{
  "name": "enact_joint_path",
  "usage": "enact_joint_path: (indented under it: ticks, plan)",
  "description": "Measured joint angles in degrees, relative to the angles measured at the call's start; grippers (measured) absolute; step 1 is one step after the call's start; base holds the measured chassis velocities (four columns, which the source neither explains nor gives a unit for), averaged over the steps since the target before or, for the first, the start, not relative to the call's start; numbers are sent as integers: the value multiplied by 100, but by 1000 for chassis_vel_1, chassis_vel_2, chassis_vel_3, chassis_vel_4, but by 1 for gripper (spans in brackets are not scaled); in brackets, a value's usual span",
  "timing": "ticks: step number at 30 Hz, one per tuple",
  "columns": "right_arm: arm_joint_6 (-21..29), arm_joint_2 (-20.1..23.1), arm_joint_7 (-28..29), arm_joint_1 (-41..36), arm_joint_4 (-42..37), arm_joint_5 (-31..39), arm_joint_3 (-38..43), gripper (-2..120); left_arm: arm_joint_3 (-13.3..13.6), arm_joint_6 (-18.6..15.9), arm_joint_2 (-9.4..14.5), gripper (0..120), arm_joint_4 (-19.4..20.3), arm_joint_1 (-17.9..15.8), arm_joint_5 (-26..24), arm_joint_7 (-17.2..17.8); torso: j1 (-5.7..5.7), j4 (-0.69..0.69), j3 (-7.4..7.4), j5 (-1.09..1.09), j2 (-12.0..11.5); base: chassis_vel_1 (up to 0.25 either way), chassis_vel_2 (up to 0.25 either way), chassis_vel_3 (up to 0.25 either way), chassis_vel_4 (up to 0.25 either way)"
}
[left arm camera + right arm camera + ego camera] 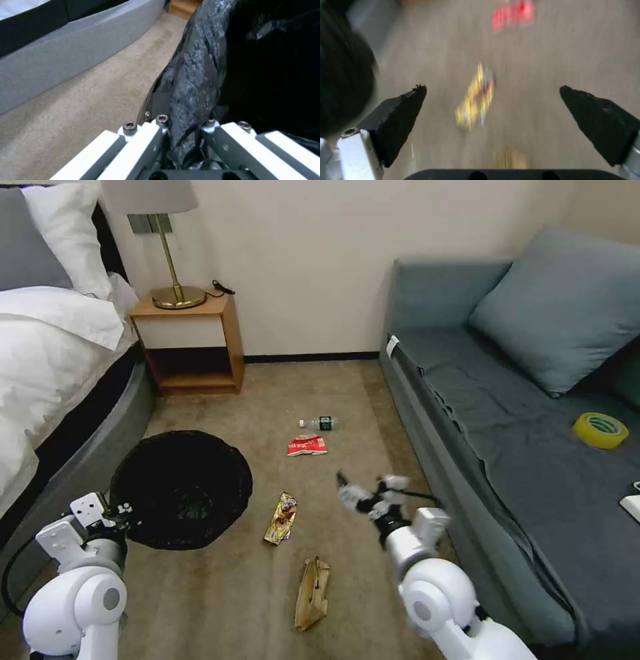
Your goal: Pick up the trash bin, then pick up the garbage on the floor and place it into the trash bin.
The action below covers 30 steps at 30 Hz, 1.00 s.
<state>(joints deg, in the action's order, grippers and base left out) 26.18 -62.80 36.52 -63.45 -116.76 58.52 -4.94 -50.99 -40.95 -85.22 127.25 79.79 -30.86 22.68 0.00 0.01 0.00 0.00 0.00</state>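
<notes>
- The left gripper (181, 140) is clamped on the folded-over rim of the small round black trash bin lined with a crinkled black plastic bag (181, 488), holding its open mouth up at the robot's left, beside the grey bed base (87, 460); held there, it appears ready to take whatever the other arm brings.
- The right gripper (367, 493), fingers spread wide and empty, hangs over the beige carpet (220, 593) near the grey sofa (507, 447), with the crumpled gold snack wrapper (281, 519) framed between its black pads (403, 120).
- All four litter pieces lie on the carpet between bed and sofa: the gold wrapper, the crumpled brown paper bag (312, 593) nearest the robot, the red-and-white snack packet (307, 445) farther off, and the clear plastic bottle with a dark green label (319, 423) beyond it.
- The packet and bottle label carry printing, but none of it can be read.
</notes>
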Motion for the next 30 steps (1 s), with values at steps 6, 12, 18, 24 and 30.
enact_joint_path:
  ticks: [6, 12, 18, 24, 30]
  plan:
    - [833, 486, 764, 1018, 808, 1584, -1132, 100, 35, 35, -66, 2, -2, 20, 81, -43, 0, 0, 0, 0, 0, 0, 0, 0, 0]
    - [1010, 443, 840, 1387, 1248, 1936, -1724, 100, 42, 55, -102, 2, -64, 16, 157, -55, 0, -1, 0, 0, 0, 0, 0, 0, 0]
    - [1029, 165, 820, 1898, 1816, 2097, -2333, 100, 33, 77, -123, 2, -124, 39, 213, -62, 0, 0, 0, -1, 0, 0, 0, 0, 0]
    - [1030, -67, 792, 2245, 2152, 2096, -2914, 100, 15, 90, -120, 2, -154, 16, 214, -69, 0, -1, 0, -1, 0, 0, 0, 0, 0]
    - [971, -233, 685, 2376, 2610, 1966, -3346, 100, 25, 94, -145, 2, -44, 52, 205, -72, 0, -1, 0, 0, 0, 0, 0, 0, 0]
